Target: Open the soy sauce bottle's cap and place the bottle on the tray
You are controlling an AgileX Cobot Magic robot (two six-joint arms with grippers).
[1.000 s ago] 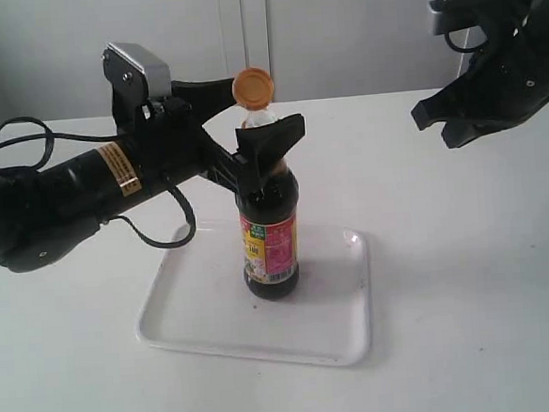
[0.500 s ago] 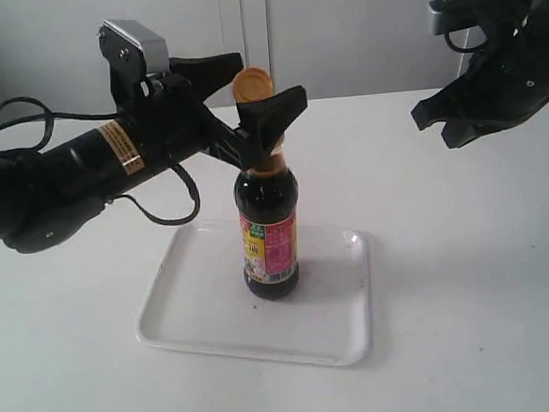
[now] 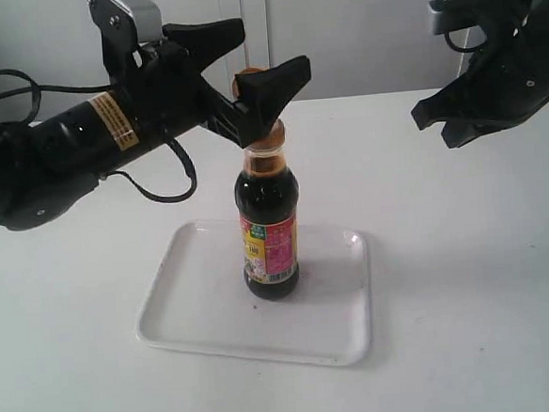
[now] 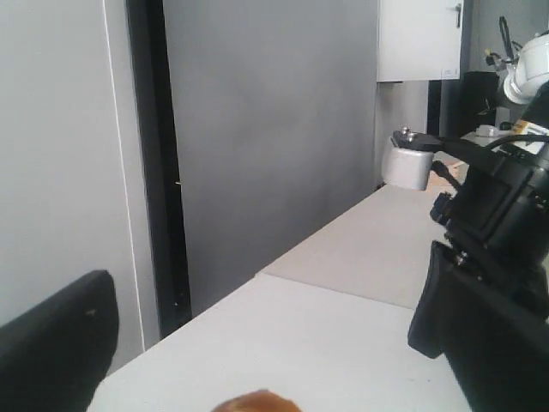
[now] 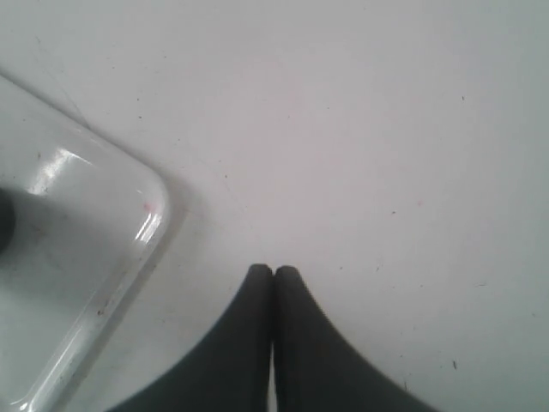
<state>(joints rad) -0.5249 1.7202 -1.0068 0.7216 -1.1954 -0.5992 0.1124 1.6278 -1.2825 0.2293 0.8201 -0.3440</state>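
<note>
Exterior view: soy sauce bottle (image 3: 268, 227) stands upright inside the tray (image 3: 193, 320) on the white surface (image 3: 468, 277), so placement looks done. Left gripper (image 3: 246, 62) hangs above the neck, jaws spread wide, nothing held; orange cap (image 3: 250, 78) sits between them, apparently flipped up. Label yellow, red and pink, text too small to read. Left wrist view: only the cap's top edge (image 4: 256, 401) shows. Right wrist view: right gripper (image 5: 273, 273) jaws pressed together, empty, beside the tray corner (image 5: 154, 215), parked clear.
</note>
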